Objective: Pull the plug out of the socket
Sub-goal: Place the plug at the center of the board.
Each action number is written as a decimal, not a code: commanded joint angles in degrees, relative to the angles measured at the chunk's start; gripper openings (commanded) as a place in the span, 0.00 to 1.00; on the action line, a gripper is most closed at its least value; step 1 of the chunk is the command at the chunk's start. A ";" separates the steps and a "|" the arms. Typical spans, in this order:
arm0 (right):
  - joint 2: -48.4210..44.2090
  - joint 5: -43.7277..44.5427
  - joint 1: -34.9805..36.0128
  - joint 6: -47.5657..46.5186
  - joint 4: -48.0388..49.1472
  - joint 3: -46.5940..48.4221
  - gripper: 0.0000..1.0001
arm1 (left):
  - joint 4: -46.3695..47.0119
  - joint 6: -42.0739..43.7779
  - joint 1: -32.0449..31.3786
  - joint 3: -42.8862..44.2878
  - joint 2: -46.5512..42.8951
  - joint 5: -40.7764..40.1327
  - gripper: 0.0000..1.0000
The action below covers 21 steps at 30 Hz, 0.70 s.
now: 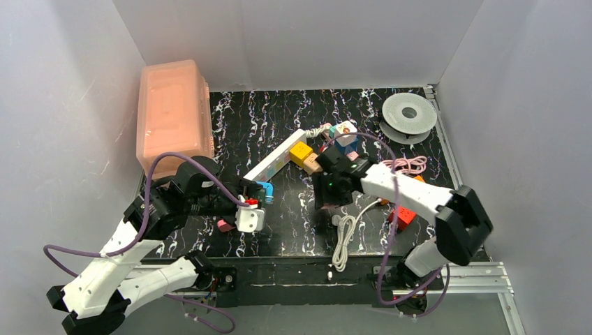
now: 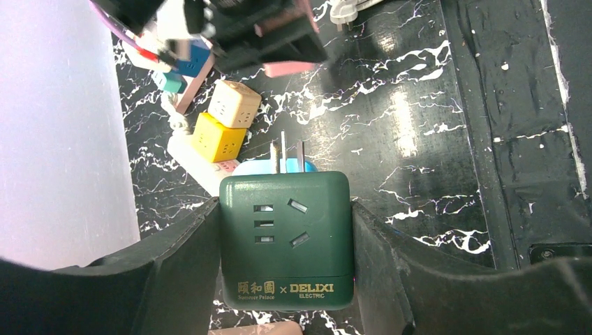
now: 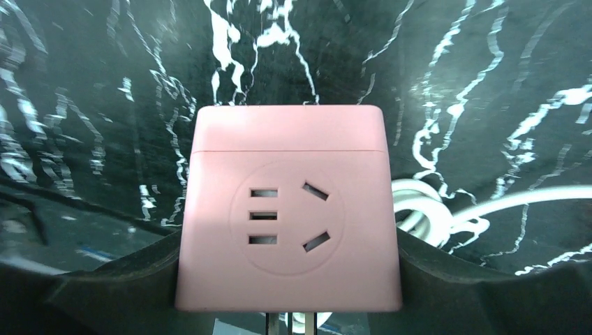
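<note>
Left jaws: the left gripper point(image 2: 285, 209) is clenching a dark green cube-shaped plastic plug point(image 2: 285, 244) by its two side walls, with the printed outlet face turning toward the wrist camera.
Why held so: gripping the flat sides is leaving the three metal prongs point(image 2: 290, 153) free. They are showing bare, so I judge that this plug is sitting clear of any outlet.
Right jaws: the right gripper point(image 3: 290, 279) is grasping a pale pink cube-shaped plastic adapter point(image 3: 286, 174) side to side in the same way. It is hanging over the black white-veined mat point(image 1: 293, 115).
Socket: the long white rectangular power strip point(image 1: 274, 160) is lying diagonally mid-mat, just beyond the green plug's prongs and between the two grippers.
On the strip: a yellow plastic cube point(image 2: 218, 137) and a beige plastic cube point(image 2: 235, 103) are sitting side by side at its far end. Whether they are seated in outlets I cannot tell.
Behind the prongs: a small light blue piece point(image 2: 309, 166) is peeking out; what it belongs to is unclear.
Around: a loose white cord point(image 1: 345, 234) is trailing near the right gripper, with a red cube point(image 1: 401, 216) further right. A grey spool point(image 1: 408, 114) and a translucent orange lidded box point(image 1: 174, 115) are standing well apart at the back.
In the way: the left gripper is by the strip's near end, and the cord is lying under the right gripper's path.
</note>
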 commanded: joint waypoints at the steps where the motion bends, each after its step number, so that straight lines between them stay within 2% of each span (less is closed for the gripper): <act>1: -9.05 -2.01 -7.54 -0.15 -1.86 -1.14 0.01 | 1.04 1.17 -0.13 0.23 -0.65 1.46 0.00; 8: -17.09 1.30 -15.08 8.64 -11.14 -9.81 0.01 | 1.00 1.72 -0.06 0.10 -0.77 1.84 0.00; 13: -23.07 -2.69 -23.25 13.63 -9.97 -18.33 0.01 | 0.97 1.84 -0.06 0.55 -0.23 2.34 0.00; 16: -23.22 -3.42 -26.51 14.48 -8.95 -21.31 0.02 | 0.94 1.89 -0.09 1.04 0.04 2.43 0.00; 18: -22.05 -4.23 -27.44 14.76 -8.24 -22.14 0.11 | 0.96 1.87 -0.03 1.24 0.23 2.36 0.00; 20: -20.67 -5.39 -27.71 14.79 -7.21 -22.54 0.30 | 0.97 1.89 0.01 1.22 0.19 2.35 0.00; 21: -19.97 -5.32 -27.72 14.77 -6.74 -22.59 0.44 | 1.02 1.84 -0.01 1.17 0.11 2.35 0.00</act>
